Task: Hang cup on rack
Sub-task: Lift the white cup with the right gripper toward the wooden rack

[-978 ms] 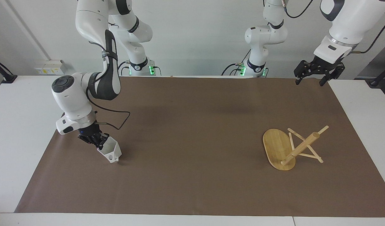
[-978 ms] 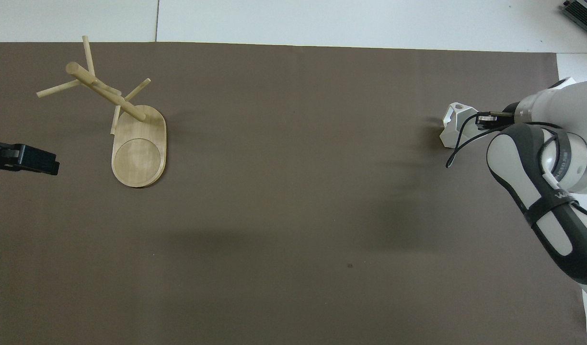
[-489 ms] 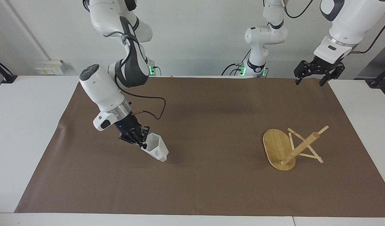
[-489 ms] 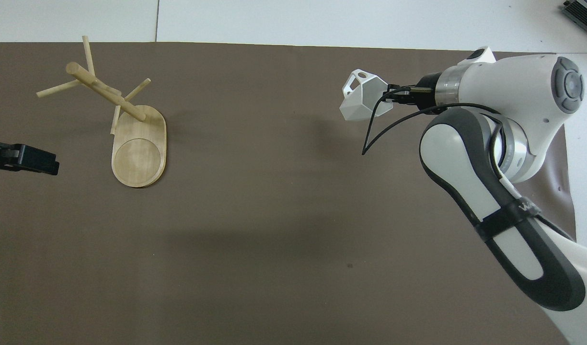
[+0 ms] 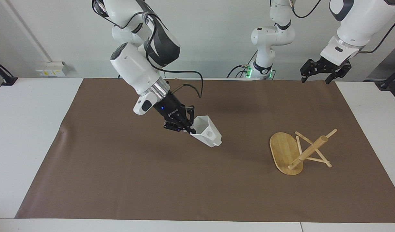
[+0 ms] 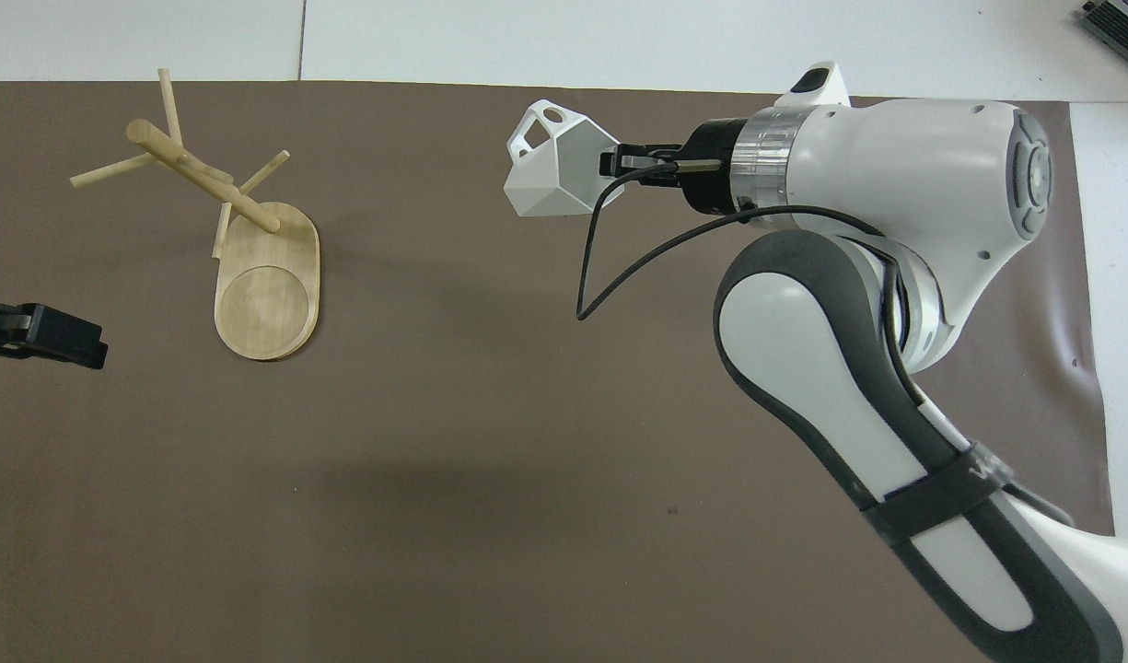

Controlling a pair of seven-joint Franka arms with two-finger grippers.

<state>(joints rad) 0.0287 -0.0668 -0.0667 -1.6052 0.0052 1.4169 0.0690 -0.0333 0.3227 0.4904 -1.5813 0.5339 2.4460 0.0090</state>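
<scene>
The white faceted cup (image 5: 206, 132) (image 6: 552, 173) hangs tilted in the air over the middle of the brown mat. Its handle with the round hole (image 6: 547, 117) points away from my right gripper. The right gripper (image 5: 188, 128) (image 6: 611, 167) is shut on the cup's wall at the rim. The bamboo rack (image 5: 285, 151) (image 6: 267, 287) sits toward the left arm's end, its oval base flat on the mat. Post and thin pegs (image 6: 175, 155) rise from the base's end farther from the robots. My left gripper (image 5: 314, 80) (image 6: 46, 331) waits open in the air over the mat's corner by its base, holding nothing.
The brown mat (image 5: 126, 180) covers most of the white table (image 5: 29, 129). A black cable (image 6: 610, 249) loops from the right wrist above the cup's side. Nothing else lies between the cup and the rack.
The right arm has carried the cup up off the mat at its own end of the table, toward the middle and the rack. The left gripper has barely shifted.
</scene>
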